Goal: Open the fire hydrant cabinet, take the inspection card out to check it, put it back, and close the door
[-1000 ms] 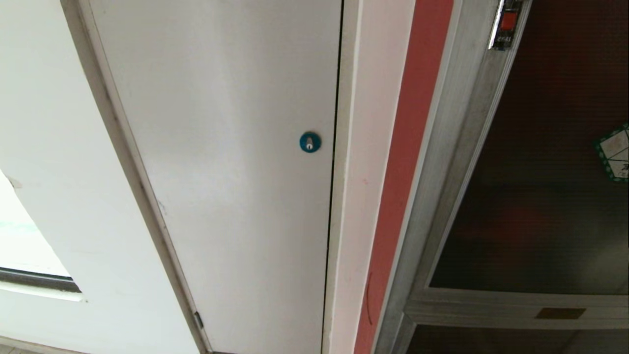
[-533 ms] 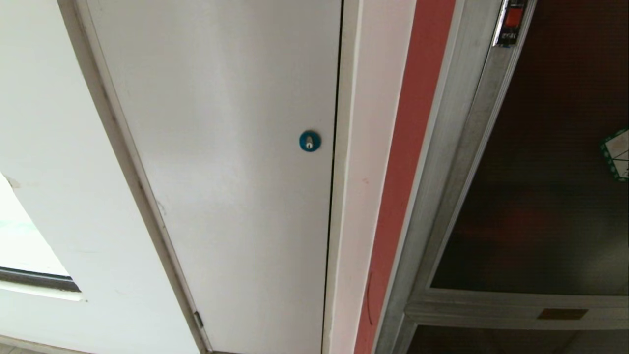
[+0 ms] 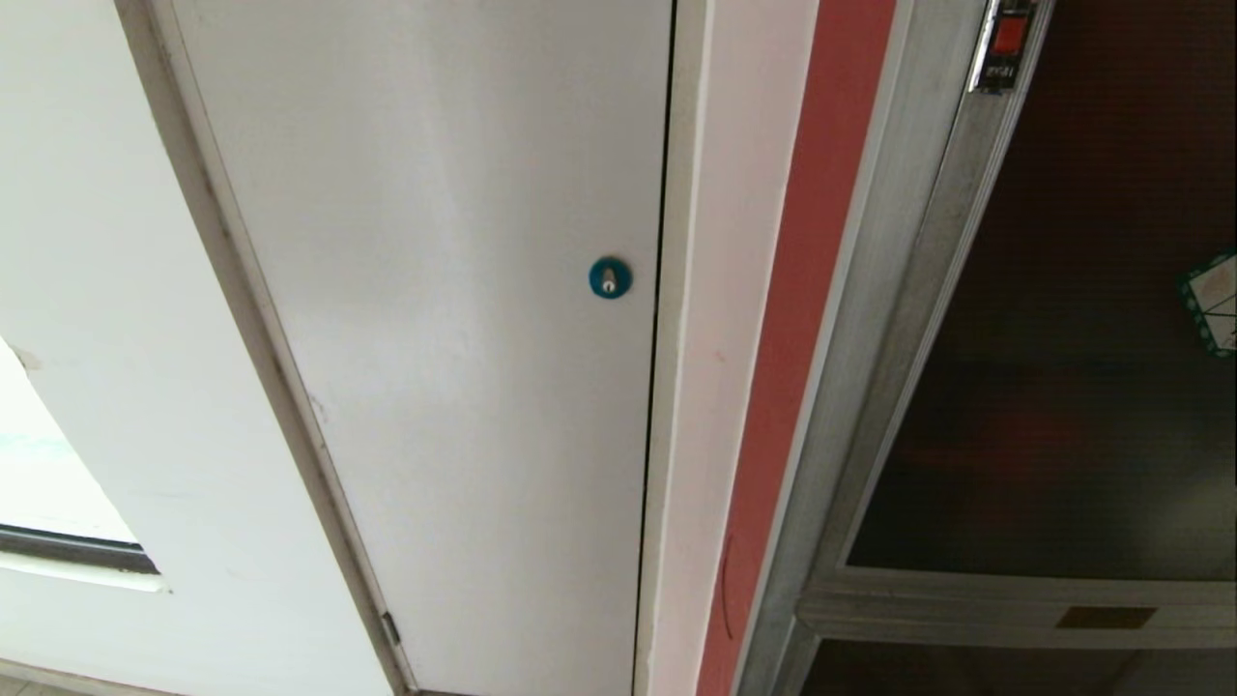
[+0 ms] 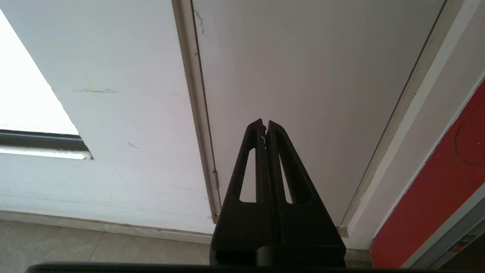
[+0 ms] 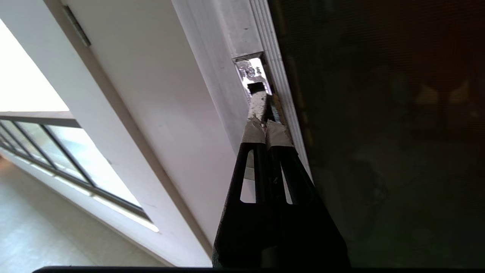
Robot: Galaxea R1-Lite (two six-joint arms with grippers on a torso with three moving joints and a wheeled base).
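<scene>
White wall and a plain white panel (image 3: 435, 338) with a small blue lock (image 3: 610, 278) fill most of what I see from the head camera, with a red strip (image 3: 802, 319) beside them; the fire hydrant cabinet (image 3: 875, 319) sits at the right edge of that view. Its door (image 3: 1073, 387), dark glass in a silver frame, looks flush in the frame to me, so I judge it shut and the opening step not yet accomplished. The small red latch (image 3: 1007, 37) is up at the top of the frame, and a green-bordered sticker (image 3: 1213, 302) shows on the glass. In the right wrist view the latch recess (image 5: 253, 74) lies just ahead of the tips of my right gripper (image 5: 266, 127), whose taped fingers are pressed together with nothing between them; whether the tips touch the latch I cannot tell. The dark glass runs along one side of those jaws, the pale frame along the other. My left gripper (image 4: 265, 127) is parked low, also closed on nothing, pointing at the white panel well away from the cabinet. I cannot see the inspection card anywhere; I take it to be inside behind the glass. So nearly everything is left: release the latch, swing the door open, pull the card, check it, return it, close up.
</scene>
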